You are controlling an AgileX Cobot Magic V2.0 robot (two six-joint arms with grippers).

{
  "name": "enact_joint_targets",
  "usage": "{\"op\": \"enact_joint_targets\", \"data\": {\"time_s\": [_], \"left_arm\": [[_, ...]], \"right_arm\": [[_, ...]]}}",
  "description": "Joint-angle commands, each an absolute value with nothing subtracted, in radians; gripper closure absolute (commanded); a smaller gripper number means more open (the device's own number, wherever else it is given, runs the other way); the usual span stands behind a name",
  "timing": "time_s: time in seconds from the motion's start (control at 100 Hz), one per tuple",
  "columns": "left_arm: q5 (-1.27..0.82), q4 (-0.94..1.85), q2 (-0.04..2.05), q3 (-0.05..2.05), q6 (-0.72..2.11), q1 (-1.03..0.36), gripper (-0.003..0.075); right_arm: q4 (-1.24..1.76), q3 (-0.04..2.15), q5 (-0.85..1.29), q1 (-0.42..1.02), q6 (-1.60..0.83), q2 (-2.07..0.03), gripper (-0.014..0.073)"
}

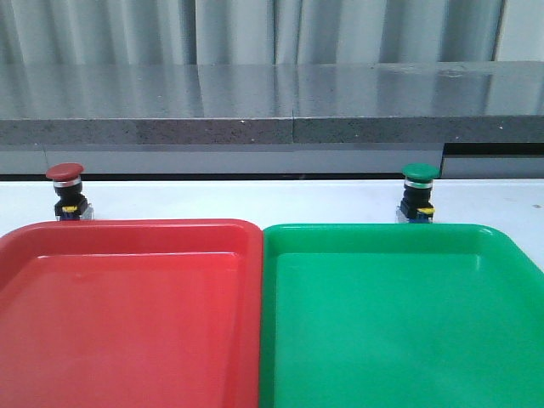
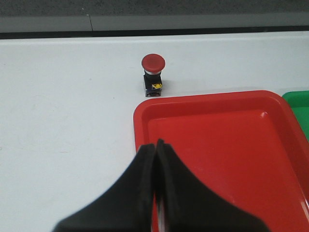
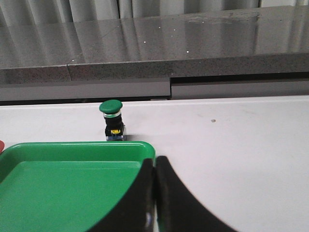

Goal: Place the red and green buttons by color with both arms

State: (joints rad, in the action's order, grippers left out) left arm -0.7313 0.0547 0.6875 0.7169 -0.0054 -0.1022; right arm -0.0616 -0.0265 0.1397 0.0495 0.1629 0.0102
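The red button point(image 1: 66, 192) stands upright on the white table just behind the red tray's far left corner; the left wrist view shows the same red button point(image 2: 153, 75) beyond the tray rim. The green button point(image 1: 418, 194) stands upright behind the green tray's far edge, and the right wrist view has this green button point(image 3: 112, 120) too. My left gripper point(image 2: 156, 143) is shut and empty, over the red tray's left rim, well short of the red button. Equally shut and empty, my right gripper point(image 3: 154, 160) hangs over the green tray's right corner. Neither arm appears in the front view.
The red tray point(image 1: 127, 231) and the green tray point(image 1: 374, 231) lie side by side at the table's front, both holding nothing. A dark grey ledge point(image 1: 272, 102) runs along the back of the white table point(image 1: 255, 200).
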Motion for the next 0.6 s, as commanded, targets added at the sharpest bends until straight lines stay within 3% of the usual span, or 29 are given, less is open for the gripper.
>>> {"op": "enact_joint_targets", "data": {"time_s": [0.0, 0.39, 0.48, 0.59], "left_arm": [[-0.685, 0.07, 0.724, 0.764, -0.012, -0.1, 0.0739], [-0.693, 0.116, 0.753, 0.764, -0.012, -0.1, 0.0725], [-0.693, 0.149, 0.753, 0.764, -0.012, -0.1, 0.0629], [-0.693, 0.153, 0.753, 0.764, -0.012, -0.1, 0.0401]], "right_arm": [[-0.062, -0.013, 0.053, 0.046, 0.161, 0.026, 0.0661], [-0.062, -0.013, 0.053, 0.046, 0.161, 0.026, 0.0661], [-0.062, -0.013, 0.053, 0.046, 0.161, 0.026, 0.0661], [-0.062, -0.013, 0.053, 0.046, 0.161, 0.026, 0.0661]]}}
